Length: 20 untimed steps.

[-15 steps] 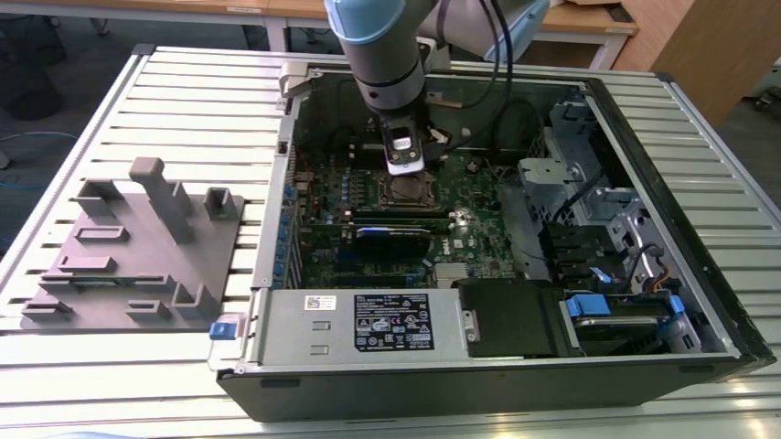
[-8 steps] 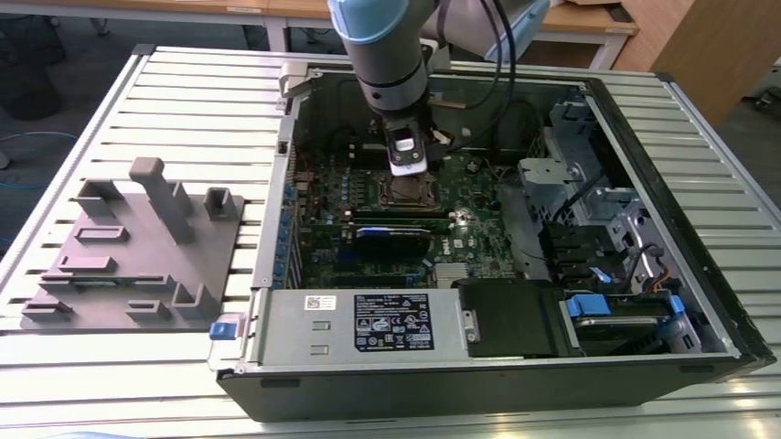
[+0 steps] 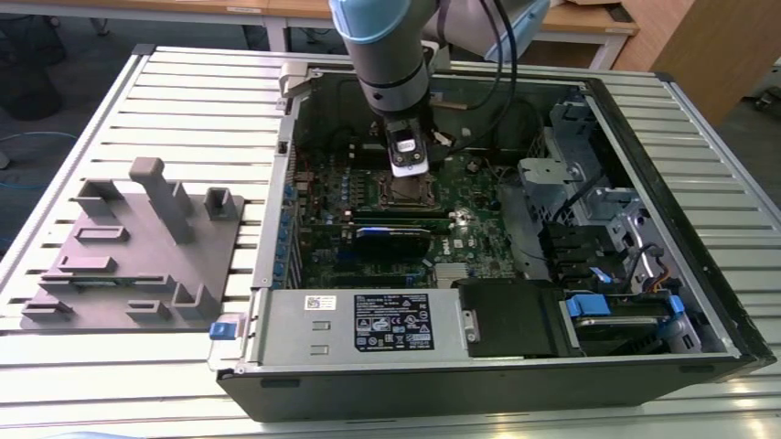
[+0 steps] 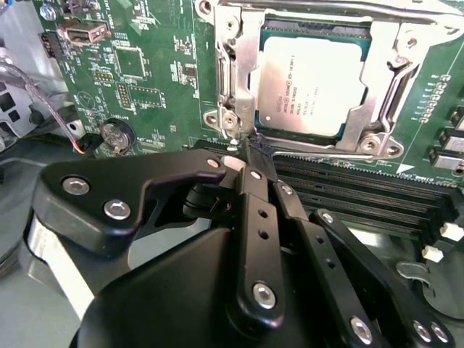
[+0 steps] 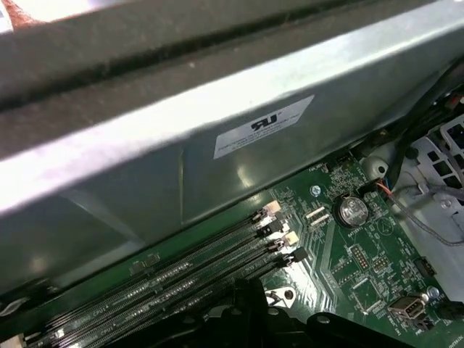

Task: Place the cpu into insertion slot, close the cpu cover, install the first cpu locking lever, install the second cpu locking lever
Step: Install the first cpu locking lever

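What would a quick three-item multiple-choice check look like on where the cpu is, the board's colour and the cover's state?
1. Where is the cpu?
A. On the grey fixture beside the case
B. Seated in the insertion slot
C. On the power supply

2. What colour is the motherboard?
A. Green
B. Red
C. White

3. How does the cpu cover stand?
A. Raised upright
B. Taken off and lying on the table
C. Lowered flat around the cpu

Answers:
1. B: in the second wrist view the cpu sits inside the insertion slot.
2. A: the motherboard is green around the socket.
3. C: the cpu cover lies level, its silvery frame bordering the chip's face.
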Tool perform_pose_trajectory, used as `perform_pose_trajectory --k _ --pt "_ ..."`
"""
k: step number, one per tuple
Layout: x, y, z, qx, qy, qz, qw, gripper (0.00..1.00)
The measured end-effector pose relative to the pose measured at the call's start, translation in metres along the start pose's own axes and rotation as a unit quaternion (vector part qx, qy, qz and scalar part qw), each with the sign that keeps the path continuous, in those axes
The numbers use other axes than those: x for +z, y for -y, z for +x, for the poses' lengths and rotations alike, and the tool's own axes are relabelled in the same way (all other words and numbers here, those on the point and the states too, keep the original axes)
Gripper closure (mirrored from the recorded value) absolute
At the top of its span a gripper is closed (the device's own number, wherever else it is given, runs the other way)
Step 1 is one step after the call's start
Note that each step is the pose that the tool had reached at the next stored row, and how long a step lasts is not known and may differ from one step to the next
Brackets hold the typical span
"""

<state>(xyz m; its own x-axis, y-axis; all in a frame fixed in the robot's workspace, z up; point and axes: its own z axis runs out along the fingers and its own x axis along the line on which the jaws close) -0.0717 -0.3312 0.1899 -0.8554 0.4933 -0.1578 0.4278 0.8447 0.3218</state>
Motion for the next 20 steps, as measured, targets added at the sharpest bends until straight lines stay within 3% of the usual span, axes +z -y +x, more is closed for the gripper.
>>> perform_pose_trajectory --k 6,16,20 --pt "0.0003 0.0002 -0.0001 0.000 -0.0001 0.0001 1.00000 0.89" --pt "-0.0079 -0.0026 -0.0015 0.000 -0.0020 0.0012 1.00000 0.89" --pt "-0.0082 -0.0028 -0.0016 0.001 -0.0020 0.0011 1.00000 0.89"
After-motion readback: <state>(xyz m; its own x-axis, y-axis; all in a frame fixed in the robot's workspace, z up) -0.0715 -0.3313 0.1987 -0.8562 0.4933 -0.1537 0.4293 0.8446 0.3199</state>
